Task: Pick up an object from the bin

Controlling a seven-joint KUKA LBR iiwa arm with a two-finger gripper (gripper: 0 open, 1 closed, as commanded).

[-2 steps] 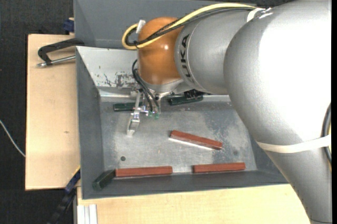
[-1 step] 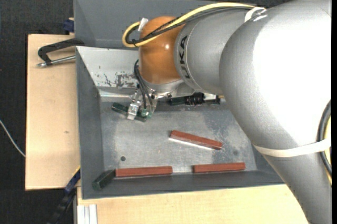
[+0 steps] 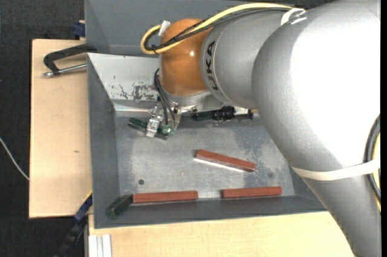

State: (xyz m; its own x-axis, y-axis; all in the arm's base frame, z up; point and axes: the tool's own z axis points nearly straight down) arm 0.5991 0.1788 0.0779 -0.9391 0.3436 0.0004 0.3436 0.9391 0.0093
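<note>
arm (image 3: 290, 68): big and grey, reaching in from the right, its orange cover (image 3: 181, 62) hanging over the far-left part of the bin (image 3: 100, 147), with a yellow cable (image 3: 181, 32) looped across it.
gripper (image 3: 164, 120): down low beneath the orange cover, close to the bin floor near the foot of the back wall; from where I stand I cannot tell whether it is open or closed.
small green-and-black piece (image 3: 145, 125): on the floor right at the gripper, sticking out to its left (touching it or only just beside it, I can't make out which).
black rod (image 3: 221, 114): just right of the gripper, lying level under the arm; loose thing or robot part, I cannot say.
slanted red-brown bar (image 3: 224, 160): mid-floor, well apart from the gripper.
left red-brown bar (image 3: 164, 196): flat along the near wall.
right red-brown bar (image 3: 251, 192): in line with it, a gap between them.
dark green piece (image 3: 118, 206): near-left corner, at the left bar's end.
</note>
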